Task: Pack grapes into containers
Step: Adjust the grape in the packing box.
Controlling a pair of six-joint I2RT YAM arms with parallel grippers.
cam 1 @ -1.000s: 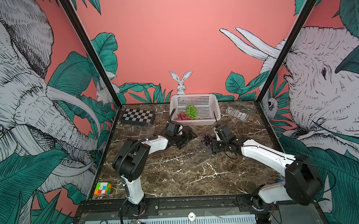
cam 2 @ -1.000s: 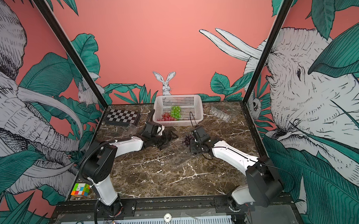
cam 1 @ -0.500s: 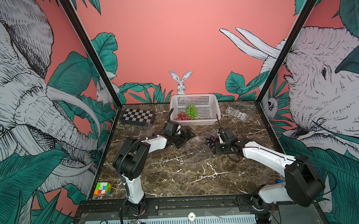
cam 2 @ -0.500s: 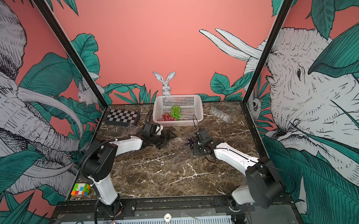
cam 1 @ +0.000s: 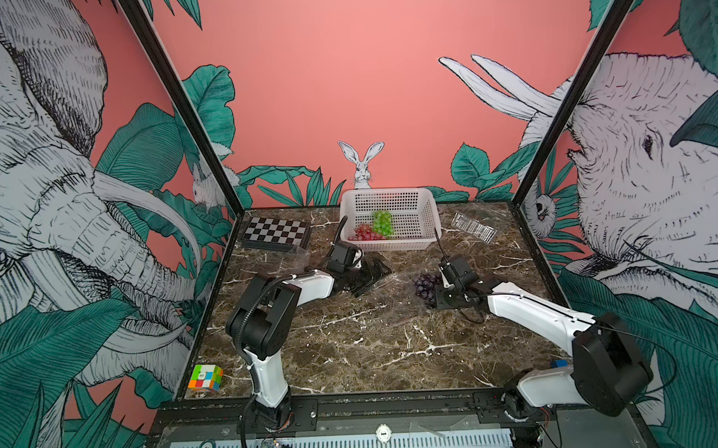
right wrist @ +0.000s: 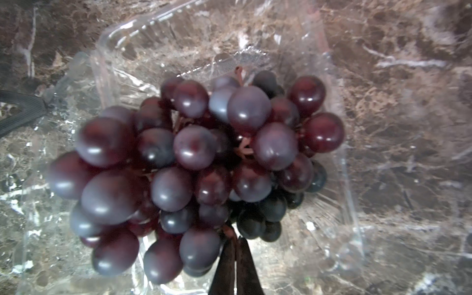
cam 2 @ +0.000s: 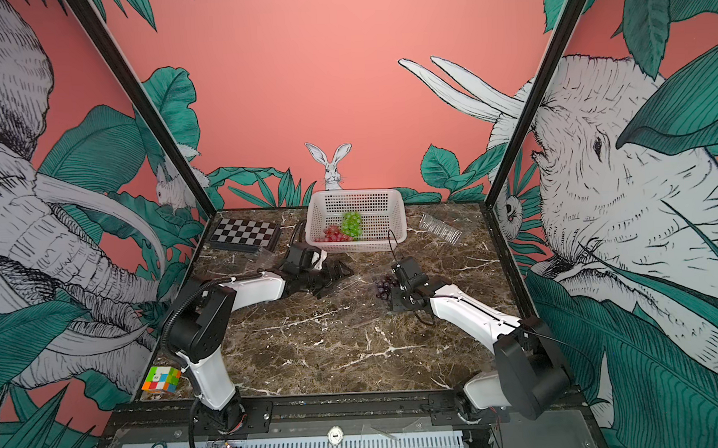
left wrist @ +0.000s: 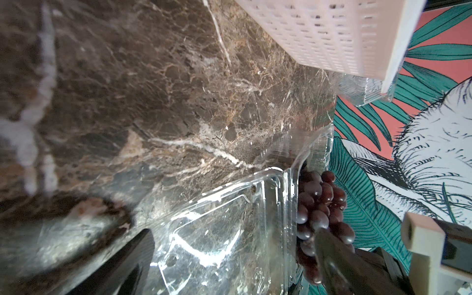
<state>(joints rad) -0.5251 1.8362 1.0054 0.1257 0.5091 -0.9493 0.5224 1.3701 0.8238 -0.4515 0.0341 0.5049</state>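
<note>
- Top views: the right gripper point(cam 1: 435, 295) is clamped on the stem of the dark purple bunch of glossy round grapes point(cam 1: 425, 284). It is right of the tabletop's centre, in the far half. Judged reason for the stem hold: the berries hang free and go into the box unsquashed.
- Top views: the left gripper point(cam 1: 374, 274), jaws wide apart, lies low just left of that bunch. It is at the clear hinged plastic container point(cam 1: 397, 282), probably to steady the light box while it is filled.
- Top views, middle of the far edge: the white perforated plastic basket point(cam 2: 383, 209) holds the red bunch point(cam 2: 332, 233) and the green bunch point(cam 2: 351, 223), both not yet packed. A second clear ribbed plastic container point(cam 2: 440, 229) lies near the far right corner, well apart from both arms.
- Left wrist: the open fingers straddle the flat empty half of the hinged container point(left wrist: 217, 204). The purple bunch point(left wrist: 321, 204) is beyond the hinge, on the deeper half's side, and one finger passes in front of it. The fingertips are blurred, so I cannot tell whether either touches the plastic.
- Right wrist: the right gripper point(right wrist: 236, 242) has its jaws together on the brown stem. The bunch point(right wrist: 194, 163) hangs directly ahead of the fingertips over the open tub. Clear walls point(right wrist: 339, 178) show around it on several sides.
- Judgement: the first bunch is at the point of being set down. Letting go should wait until its weight rests on the tub floor.
</note>
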